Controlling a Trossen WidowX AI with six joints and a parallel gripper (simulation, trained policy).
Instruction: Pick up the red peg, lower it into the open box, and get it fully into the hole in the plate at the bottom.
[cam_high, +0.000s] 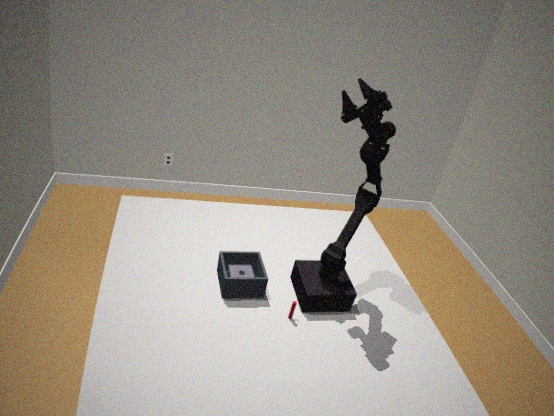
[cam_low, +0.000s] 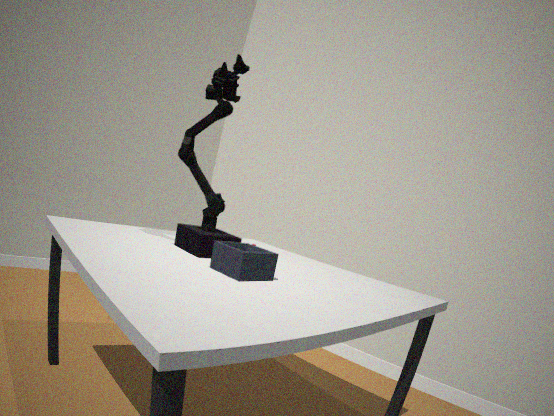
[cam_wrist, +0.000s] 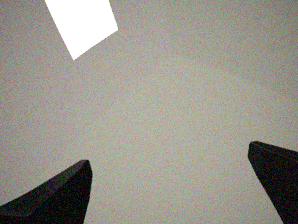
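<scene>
The red peg (cam_high: 292, 310) appears to stand upright on the white table, near the front left corner of the arm's base; in the exterior view only a small red bit (cam_low: 253, 245) shows over the box. The dark open box (cam_high: 243, 289) (cam_low: 226, 261) stands left of the base in the top view. The pale plate (cam_high: 233, 271) at its bottom has a dark, empty-looking hole (cam_high: 242, 272). My gripper (cam_high: 352, 85) (cam_low: 232, 59) (cam_wrist: 173, 160) is open and empty, high above the table and far from peg and box, with its fingers pointing upward. The wrist view shows neither peg nor box.
The arm's black base (cam_high: 327, 297) (cam_low: 195, 242) stands beside the box and close to the peg. The white table (cam_high: 175, 350) (cam_low: 165, 300) carries them. The wrist view shows plain wall or ceiling and a bright white panel (cam_wrist: 87, 25).
</scene>
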